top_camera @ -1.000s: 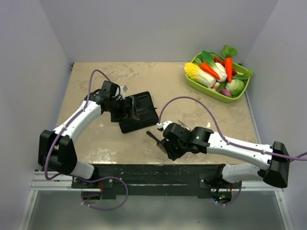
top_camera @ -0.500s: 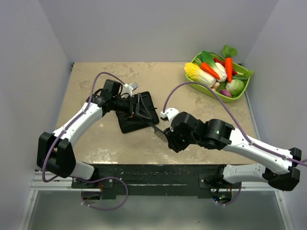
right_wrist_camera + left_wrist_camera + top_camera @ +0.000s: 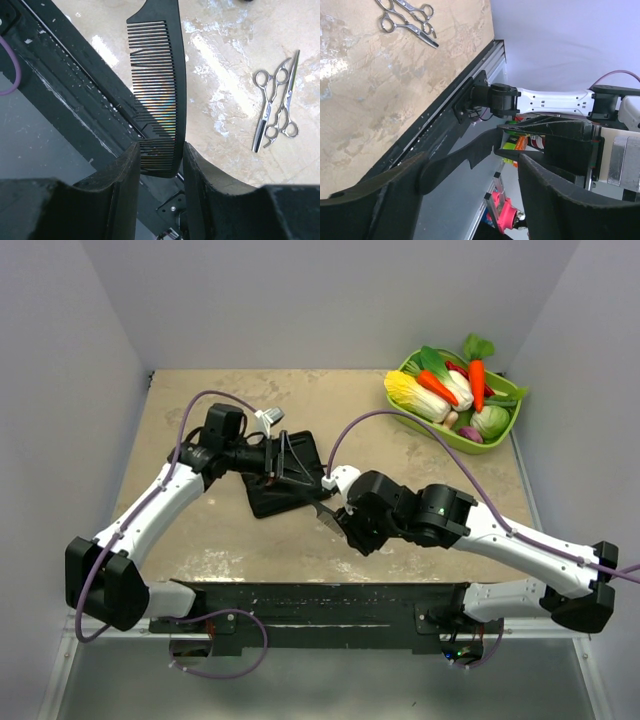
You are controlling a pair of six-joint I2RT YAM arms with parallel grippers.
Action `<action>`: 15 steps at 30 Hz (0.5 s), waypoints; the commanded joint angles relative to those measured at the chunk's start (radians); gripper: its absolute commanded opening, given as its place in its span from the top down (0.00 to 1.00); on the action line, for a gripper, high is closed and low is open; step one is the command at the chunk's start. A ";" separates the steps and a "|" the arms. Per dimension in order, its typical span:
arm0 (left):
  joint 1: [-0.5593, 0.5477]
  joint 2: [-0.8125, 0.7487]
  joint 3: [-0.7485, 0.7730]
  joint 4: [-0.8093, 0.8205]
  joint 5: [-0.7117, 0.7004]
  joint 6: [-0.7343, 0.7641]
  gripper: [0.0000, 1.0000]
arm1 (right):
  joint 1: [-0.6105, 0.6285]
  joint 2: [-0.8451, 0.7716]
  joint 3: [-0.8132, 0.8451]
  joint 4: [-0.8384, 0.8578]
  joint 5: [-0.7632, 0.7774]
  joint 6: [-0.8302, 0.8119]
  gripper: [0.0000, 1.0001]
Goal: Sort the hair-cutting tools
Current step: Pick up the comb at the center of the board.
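right hand pinches comb, scissors well clear on table

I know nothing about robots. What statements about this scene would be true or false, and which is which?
1. The right gripper grips a black comb. True.
2. Two scissors lie together on the table. True.
3. The green basket holds scissors. False: it holds vegetables.
4. The left gripper clamps the scissors. False: its jaws stand open, and the scissors lie on the table.
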 commanded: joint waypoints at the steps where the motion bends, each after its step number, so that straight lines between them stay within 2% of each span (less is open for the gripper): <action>1: -0.006 -0.043 -0.017 0.023 0.053 -0.038 0.33 | 0.003 0.001 0.057 0.039 0.017 -0.036 0.67; 5: -0.006 -0.056 -0.018 0.025 0.058 -0.044 0.50 | 0.003 0.005 0.065 0.042 0.006 -0.039 0.67; 6: -0.006 -0.056 -0.018 0.028 0.061 -0.044 0.65 | 0.004 0.005 0.066 0.042 0.006 -0.039 0.67; 8: -0.006 -0.057 -0.017 0.029 0.064 -0.046 0.83 | 0.003 0.001 0.066 0.040 0.004 -0.040 0.67; 9: -0.006 -0.056 -0.017 0.031 0.067 -0.043 1.00 | 0.004 0.001 0.066 0.040 0.006 -0.040 0.67; 15: -0.008 -0.051 0.000 0.026 0.055 -0.032 1.00 | 0.003 -0.015 0.065 0.024 0.018 -0.036 0.64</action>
